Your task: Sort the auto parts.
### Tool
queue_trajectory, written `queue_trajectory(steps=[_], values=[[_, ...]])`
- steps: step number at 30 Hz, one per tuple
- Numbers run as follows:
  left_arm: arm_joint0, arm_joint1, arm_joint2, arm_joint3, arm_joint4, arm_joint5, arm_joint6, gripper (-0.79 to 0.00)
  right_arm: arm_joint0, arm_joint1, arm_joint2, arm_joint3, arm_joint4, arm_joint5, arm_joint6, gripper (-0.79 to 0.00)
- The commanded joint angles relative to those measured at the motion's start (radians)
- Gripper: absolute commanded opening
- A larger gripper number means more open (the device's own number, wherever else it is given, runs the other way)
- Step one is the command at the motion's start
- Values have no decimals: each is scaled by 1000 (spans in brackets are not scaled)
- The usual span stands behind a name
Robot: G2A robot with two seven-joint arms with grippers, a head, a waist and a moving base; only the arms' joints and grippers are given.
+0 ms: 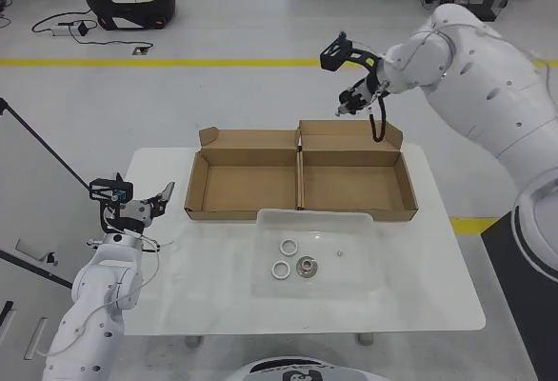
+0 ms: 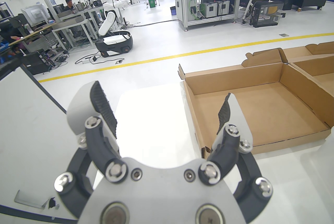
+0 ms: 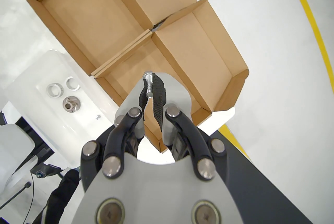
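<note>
While the top view looks down, the white desk (image 1: pixel 212 286) carries two open cardboard boxes side by side along its far edge, left box (image 1: pixel 250 189) and right box (image 1: pixel 350 188), touching. A white tray (image 1: pixel 314 221) sits just in front of them, mid-desk, holding two white rings (image 1: pixel 287 247), a metal flange (image 1: pixel 307 266) and a small screw (image 1: pixel 340 253). The right pincer (image 1: pixel 346 107) hangs high over the right box's far wall; the left pincer (image 1: pixel 160 197) sits at the desk's left edge. Left wrist view: left pincer (image 2: pixel 163 89) spread wide, nothing in it, the left box (image 2: pixel 261 105) just beyond. Right wrist view: right pincer (image 3: pixel 150 80) clenched on a silver bolt (image 3: pixel 149 88) above the right box (image 3: pixel 198 47); rings (image 3: pixel 54 89), flange (image 3: pixel 71 104) and screw (image 3: pixel 98 117) lie in the tray (image 3: pixel 31 78).
</note>
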Motion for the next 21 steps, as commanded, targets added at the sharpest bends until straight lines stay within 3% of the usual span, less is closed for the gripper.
queue_trajectory(steps=[1,10,21], values=[[0,0,0,0,0,0,0,0,-3,-32,-10,53,-12,9,-5,-785],[0,0,0,0,0,0,0,0,-52,-152,-30,269,-97,62,8,-785],[0,0,0,0,0,0,0,0,-114,-235,-30,461,-150,94,-9,-785]])
